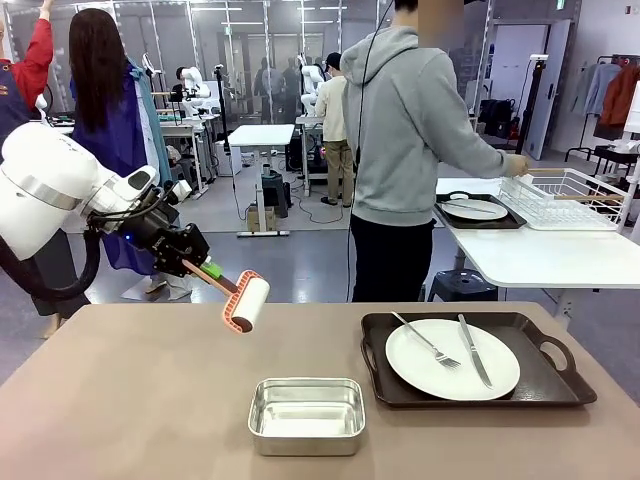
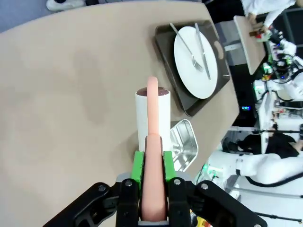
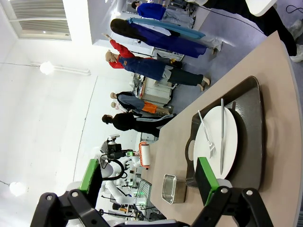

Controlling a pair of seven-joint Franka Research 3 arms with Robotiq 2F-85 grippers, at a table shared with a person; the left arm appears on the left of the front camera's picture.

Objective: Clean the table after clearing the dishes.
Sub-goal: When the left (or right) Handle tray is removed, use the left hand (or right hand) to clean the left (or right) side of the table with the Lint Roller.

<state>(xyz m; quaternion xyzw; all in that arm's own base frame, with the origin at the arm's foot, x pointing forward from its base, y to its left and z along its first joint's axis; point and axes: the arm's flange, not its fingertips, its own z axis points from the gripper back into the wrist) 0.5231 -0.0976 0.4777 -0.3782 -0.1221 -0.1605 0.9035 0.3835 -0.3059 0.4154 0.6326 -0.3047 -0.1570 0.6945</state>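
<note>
Gripping a lint roller by its salmon handle, the left gripper holds it at the tabletop's far edge.
Whether the white roll touches the surface cannot be told. At the tabletop's right side a white plate with fork and knife lies on a dark tray; a steel pan sits just left of it, nearer the robot. A second plate on its own tray rests on the white table beyond, where a person reaches toward a wire rack. The right gripper is spread wide, holding nothing.
</note>
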